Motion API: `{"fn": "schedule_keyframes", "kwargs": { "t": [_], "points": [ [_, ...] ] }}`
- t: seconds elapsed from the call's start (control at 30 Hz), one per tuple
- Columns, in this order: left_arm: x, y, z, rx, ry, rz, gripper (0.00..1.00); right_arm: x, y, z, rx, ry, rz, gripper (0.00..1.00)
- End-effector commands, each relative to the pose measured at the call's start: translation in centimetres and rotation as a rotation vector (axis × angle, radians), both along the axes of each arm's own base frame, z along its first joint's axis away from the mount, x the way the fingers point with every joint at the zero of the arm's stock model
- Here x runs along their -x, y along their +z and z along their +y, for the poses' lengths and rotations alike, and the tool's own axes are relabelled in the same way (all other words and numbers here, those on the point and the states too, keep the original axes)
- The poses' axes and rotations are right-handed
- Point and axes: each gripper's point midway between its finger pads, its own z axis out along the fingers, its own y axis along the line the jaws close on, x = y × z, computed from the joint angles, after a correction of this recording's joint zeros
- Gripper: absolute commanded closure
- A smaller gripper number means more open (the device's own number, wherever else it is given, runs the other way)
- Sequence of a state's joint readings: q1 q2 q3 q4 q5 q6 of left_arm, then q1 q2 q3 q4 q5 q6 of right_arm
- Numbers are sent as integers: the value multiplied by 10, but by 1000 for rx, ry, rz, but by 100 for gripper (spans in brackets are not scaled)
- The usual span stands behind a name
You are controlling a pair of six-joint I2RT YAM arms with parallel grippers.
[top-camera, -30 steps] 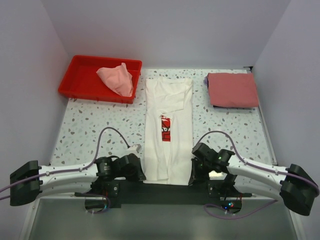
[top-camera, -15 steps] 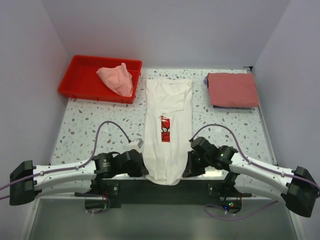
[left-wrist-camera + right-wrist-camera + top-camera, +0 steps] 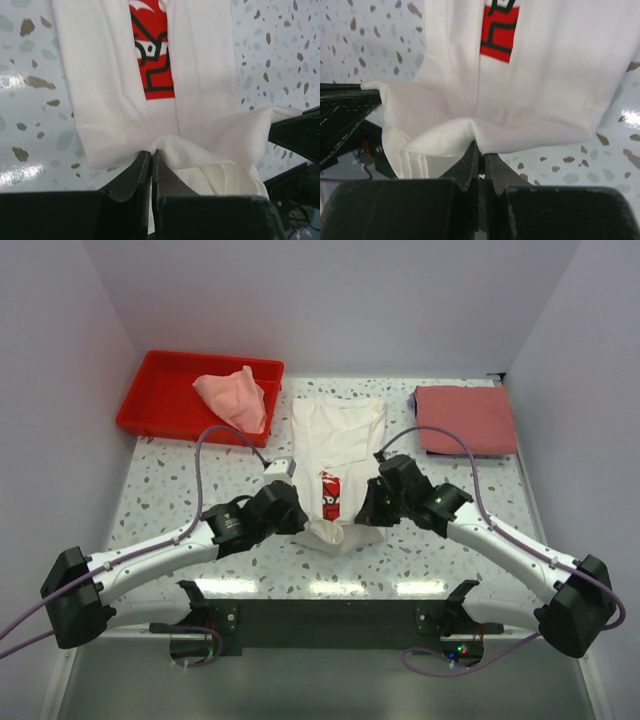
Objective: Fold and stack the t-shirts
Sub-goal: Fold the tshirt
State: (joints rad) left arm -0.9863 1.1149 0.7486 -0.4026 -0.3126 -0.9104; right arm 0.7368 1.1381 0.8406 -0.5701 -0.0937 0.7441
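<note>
The white t-shirt with a red chest print lies lengthwise mid-table, its near hem lifted and carried almost to the print. My left gripper is shut on the hem's left corner. On the hem's right corner my right gripper is shut. Between them the hem sags in a loose fold. A pale pink t-shirt lies crumpled in the red tray. At the back right rests a folded dusty-red t-shirt.
The red plastic tray stands at the back left. Something dark shows under the dusty-red t-shirt's near edge. White walls close the table on the left, back and right. Both arms' cables loop above the table near the shirt.
Both grippers have lifted the white t-shirt's near hem off the front edge and carried it away from the bases, up to the chest print. The shirt's lower half now folds over itself.
</note>
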Motion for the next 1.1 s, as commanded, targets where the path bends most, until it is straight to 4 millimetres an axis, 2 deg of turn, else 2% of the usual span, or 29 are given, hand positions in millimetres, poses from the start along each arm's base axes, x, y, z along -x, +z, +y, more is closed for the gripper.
{"fn": "schedule_keyframes", "kwargs": {
  "t": [0.0, 0.13, 0.27, 0.33, 0.37, 0.4, 0.6, 0.83, 1.0, 1.07],
  "points": [
    [-51, 40, -1, 13, 56, -152, 100, -49, 40, 0, 1, -41, -191, 100],
    [-84, 48, 2, 35, 84, -179, 100, -79, 54, -6, 18, -88, -243, 100],
    [-115, 53, 10, 35, 119, -199, 100, -101, 51, -11, 40, -122, -244, 100],
    [-127, 55, 5, 44, 112, -210, 100, -111, 53, -15, 47, -139, -252, 100],
    [-133, 49, 4, 34, 102, -201, 100, -115, 49, -15, 56, -141, -247, 100],
    [-139, 53, 2, 40, 103, -208, 100, -120, 50, -18, 59, -149, -251, 100],
    [-163, 42, 2, 17, 94, -176, 100, -141, 34, -31, 101, -185, -227, 100],
    [-188, 24, 13, -16, 108, -178, 100, -163, 19, -38, 159, -189, -246, 100],
    [-203, 3, 7, -20, 84, -135, 100, -180, 7, -42, 175, -188, -240, 100],
    [-211, -9, 9, -38, 91, -122, 100, -189, -8, -45, 183, -201, -203, 100]
  ]
}}
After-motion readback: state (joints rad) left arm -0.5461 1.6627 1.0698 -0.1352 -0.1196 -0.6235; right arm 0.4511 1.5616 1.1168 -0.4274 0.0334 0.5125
